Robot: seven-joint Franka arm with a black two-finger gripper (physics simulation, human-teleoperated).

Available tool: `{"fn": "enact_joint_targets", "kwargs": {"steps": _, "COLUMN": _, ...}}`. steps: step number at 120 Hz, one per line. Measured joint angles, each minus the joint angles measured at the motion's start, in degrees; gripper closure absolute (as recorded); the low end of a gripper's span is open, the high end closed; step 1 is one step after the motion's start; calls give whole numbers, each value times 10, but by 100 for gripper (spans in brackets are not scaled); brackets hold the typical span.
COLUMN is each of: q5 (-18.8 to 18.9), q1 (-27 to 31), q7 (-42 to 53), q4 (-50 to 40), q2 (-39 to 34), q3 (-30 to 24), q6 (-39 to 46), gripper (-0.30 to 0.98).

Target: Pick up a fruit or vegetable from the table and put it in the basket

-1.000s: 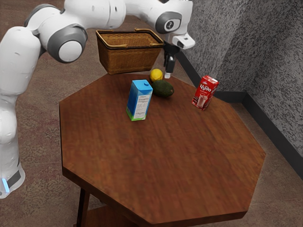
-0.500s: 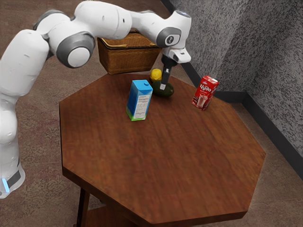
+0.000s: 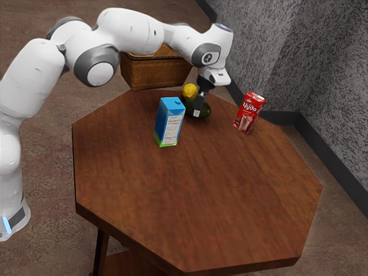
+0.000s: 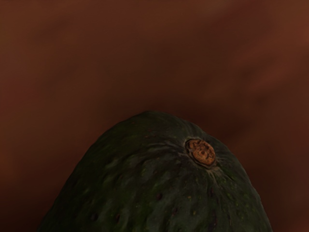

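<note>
My black gripper (image 3: 198, 107) is down at the dark green avocado (image 3: 204, 110) in the exterior view, overlapping its middle and hiding part of it. The avocado lies on the wooden table (image 3: 195, 190). In the wrist view, the avocado (image 4: 159, 179) is large and close beneath my hand, its brown stem end visible. Behind the gripper, at the table's far edge, stands the brown wicker basket (image 3: 152, 73), its top partly covered by my arm. A yellow fruit (image 3: 189, 91) sits close to the avocado, on the basket's side.
A blue carton (image 3: 169, 122) stands upright just toward the exterior view's left of the avocado. Toward the exterior view's right stands a red drink carton (image 3: 249, 113). A grey wall (image 3: 328, 75) rises beyond the table.
My hand has come down from above and behind the avocado to the avocado's level, moving slightly toward the exterior view's left. The avocado, yellow fruit, cartons and basket have kept their places.
</note>
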Motion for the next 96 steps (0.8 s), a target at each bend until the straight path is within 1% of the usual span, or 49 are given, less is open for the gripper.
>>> {"fn": "enact_joint_targets", "kwargs": {"steps": 23, "q5": -3, "q1": 1, "q7": 11, "q4": 0, "q2": 11, "q3": 0, "q6": 4, "gripper": 1}}
{"fn": "enact_joint_targets", "kwargs": {"steps": 41, "q5": -8, "q1": 0, "q7": 17, "q4": 0, "q2": 16, "q3": 0, "q6": 6, "gripper": 15}}
{"fn": "enact_joint_targets", "kwargs": {"steps": 51, "q5": -8, "q1": -1, "q7": 20, "q4": 0, "q2": 7, "q3": 0, "q6": 6, "gripper": 23}}
{"fn": "enact_joint_targets", "kwargs": {"steps": 63, "q5": -6, "q1": -2, "q7": 22, "q4": 0, "q2": -40, "q3": 0, "q6": -1, "gripper": 28}}
{"fn": "enact_joint_targets", "kwargs": {"steps": 75, "q5": -2, "q1": -3, "q7": 22, "q4": -12, "q2": -115, "q3": 6, "q6": -19, "gripper": 28}}
{"fn": "enact_joint_targets", "kwargs": {"steps": 87, "q5": 2, "q1": -3, "q7": 21, "q4": -16, "q2": -169, "q3": 50, "q6": -45, "gripper": 26}}
{"fn": "enact_joint_targets", "kwargs": {"steps": 96, "q5": 3, "q1": 1, "q7": 20, "q4": -14, "q2": -187, "q3": 83, "q6": -66, "gripper": 28}}
